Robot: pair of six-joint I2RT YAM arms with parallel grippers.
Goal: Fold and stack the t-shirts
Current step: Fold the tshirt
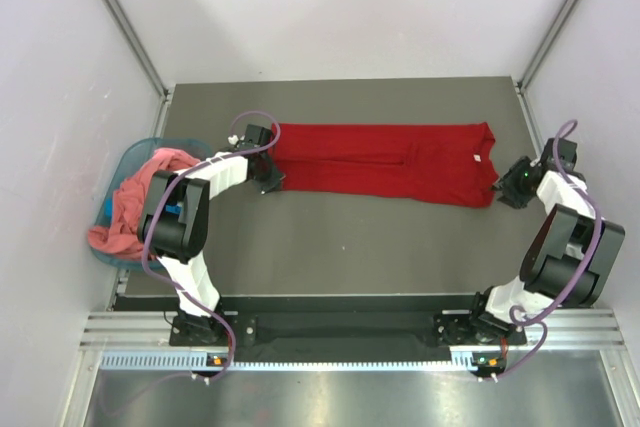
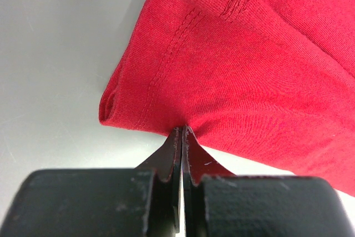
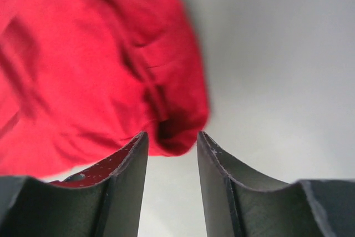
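A deep red t-shirt (image 1: 385,161) lies folded into a long strip across the back of the table, its small white neck label (image 1: 478,158) at the right end. My left gripper (image 1: 268,179) is at the strip's left end. In the left wrist view its jaws (image 2: 183,130) are pressed together on the stitched hem corner of the red t-shirt (image 2: 238,65), and the cloth puckers toward the tips. My right gripper (image 1: 508,185) sits just off the right end, open. In the right wrist view its fingertips (image 3: 172,137) stand apart, with the red t-shirt's (image 3: 83,76) rounded edge just ahead of them.
A salmon-pink t-shirt (image 1: 135,202) is heaped in and over a teal plastic basket (image 1: 128,159) at the table's left edge. Grey tabletop (image 1: 360,247) stretches between the red strip and the arm bases. White walls with metal posts close in the back and sides.
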